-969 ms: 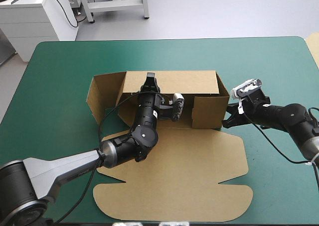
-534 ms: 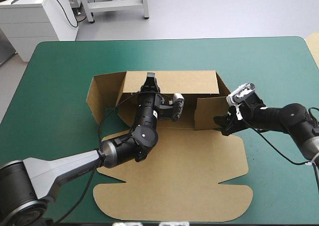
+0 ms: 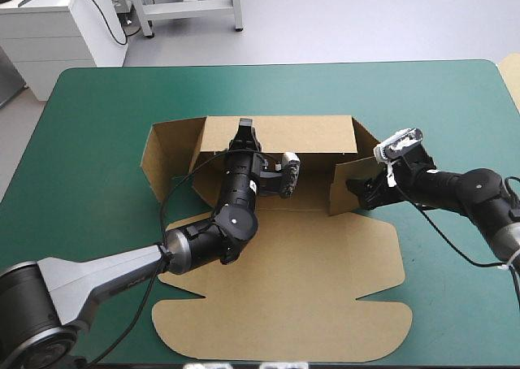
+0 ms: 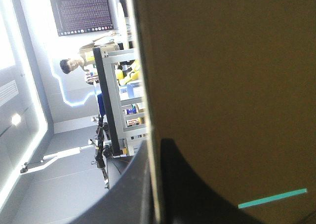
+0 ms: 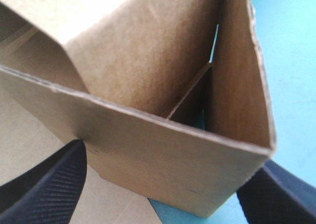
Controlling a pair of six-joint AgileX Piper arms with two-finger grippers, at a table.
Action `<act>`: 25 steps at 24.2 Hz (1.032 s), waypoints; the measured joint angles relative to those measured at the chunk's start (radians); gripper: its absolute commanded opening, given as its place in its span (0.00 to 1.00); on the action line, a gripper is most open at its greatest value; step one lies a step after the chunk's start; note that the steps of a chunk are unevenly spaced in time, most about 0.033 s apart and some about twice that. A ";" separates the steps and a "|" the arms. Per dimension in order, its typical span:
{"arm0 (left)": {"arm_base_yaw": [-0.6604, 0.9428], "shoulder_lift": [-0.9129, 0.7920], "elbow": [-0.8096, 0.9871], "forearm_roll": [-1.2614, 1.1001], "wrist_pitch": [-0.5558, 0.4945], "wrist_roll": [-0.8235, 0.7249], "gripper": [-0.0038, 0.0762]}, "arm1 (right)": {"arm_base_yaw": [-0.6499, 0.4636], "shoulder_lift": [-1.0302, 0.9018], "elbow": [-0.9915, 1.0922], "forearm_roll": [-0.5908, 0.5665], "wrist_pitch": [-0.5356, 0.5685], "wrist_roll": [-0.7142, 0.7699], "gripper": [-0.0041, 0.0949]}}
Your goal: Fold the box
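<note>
Two arms work a half-formed brown box [image 3: 276,247] at the middle of the teal-green table [image 3: 106,101]. Its raised top panel lies roughly level, pinched at the near edge by the left gripper [image 3: 245,127]. The right gripper [image 3: 360,192], fingers spread wide, straddles the right-hand flap [image 3: 345,178], which angles inward. The left side wall [image 3: 166,154] splays outward and the lid [image 3: 284,324] lies flat toward the near edge, so most tucking appears left to do.

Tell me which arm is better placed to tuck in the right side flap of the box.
Right. The right end effector stands open around that flap; the left end effector is shut on the raised top panel, away from it.
</note>
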 measured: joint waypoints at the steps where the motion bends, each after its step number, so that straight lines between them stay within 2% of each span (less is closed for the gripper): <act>1: 0.000 0.000 0.000 0.000 0.000 0.000 0.04 | 0.000 0.000 0.001 0.008 -0.007 -0.001 0.80; 5: 0.000 0.000 0.000 0.000 0.000 0.000 0.04 | 0.010 -0.002 0.048 0.081 -0.075 -0.035 0.77; 10: 0.000 0.000 0.000 0.000 0.000 0.001 0.04 | 0.138 -0.019 0.090 0.106 -0.208 -0.059 0.77; 13: 0.000 0.000 0.000 0.000 0.000 0.001 0.04 | 0.235 -0.019 0.098 0.114 -0.366 -0.025 0.77; 16: 0.000 0.000 0.000 0.000 0.000 0.001 0.04 | 0.279 -0.019 0.098 0.114 -0.431 0.002 0.76; 18: 0.000 0.000 0.000 0.000 0.000 0.001 0.04 | 0.306 -0.019 0.098 0.119 -0.467 0.018 0.71; 21: 0.000 0.000 0.000 0.000 0.001 0.001 0.04 | 0.337 -0.019 0.098 0.138 -0.525 0.028 0.54; 25: 0.000 0.000 0.000 0.000 0.004 0.001 0.04 | 0.353 -0.019 0.100 0.158 -0.566 0.028 0.07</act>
